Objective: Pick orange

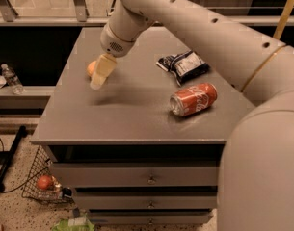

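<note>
The orange (91, 68) is a small round pale-orange fruit on the left part of the grey cabinet top (132, 114). Only its left edge shows, because my gripper (100, 76) hangs right in front of it. The gripper is cream-coloured and points down, close above the cabinet top, with the big white arm reaching in from the right.
A red soda can (193, 99) lies on its side at the right of the cabinet top. A dark crumpled snack bag (183, 65) lies behind it. A wire basket (40, 179) with a redder fruit (44, 182) sits on the floor at the left. A water bottle (12, 79) stands on a low shelf at far left.
</note>
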Tool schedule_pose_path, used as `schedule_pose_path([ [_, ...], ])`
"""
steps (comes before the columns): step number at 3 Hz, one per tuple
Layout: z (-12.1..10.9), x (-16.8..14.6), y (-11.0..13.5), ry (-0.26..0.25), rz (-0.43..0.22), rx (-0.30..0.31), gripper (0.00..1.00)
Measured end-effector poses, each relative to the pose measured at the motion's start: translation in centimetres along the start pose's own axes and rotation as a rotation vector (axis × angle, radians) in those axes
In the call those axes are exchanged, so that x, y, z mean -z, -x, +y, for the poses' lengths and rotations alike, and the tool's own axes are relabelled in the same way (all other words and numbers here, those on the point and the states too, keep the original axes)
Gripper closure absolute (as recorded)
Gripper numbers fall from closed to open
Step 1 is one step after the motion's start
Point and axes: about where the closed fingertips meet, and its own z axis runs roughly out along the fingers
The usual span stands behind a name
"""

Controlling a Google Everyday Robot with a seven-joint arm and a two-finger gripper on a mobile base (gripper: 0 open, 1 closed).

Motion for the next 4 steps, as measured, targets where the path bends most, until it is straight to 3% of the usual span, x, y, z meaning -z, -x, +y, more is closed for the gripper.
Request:
schedule_pose_path([
  [1, -0.1, -3.7, 1.0, 0.032, 0.019, -0.002, 0.00],
  [2, -0.6, -5.8, 1.3, 0.046, 0.028, -0.009, 0.18],
  [3, -1.8, -5.9, 1.0, 0.028, 0.009, -0.017, 0.49],
  [4, -3.1, -4.6, 0.5, -0.005, -0.016, -0.025, 0.72],
])
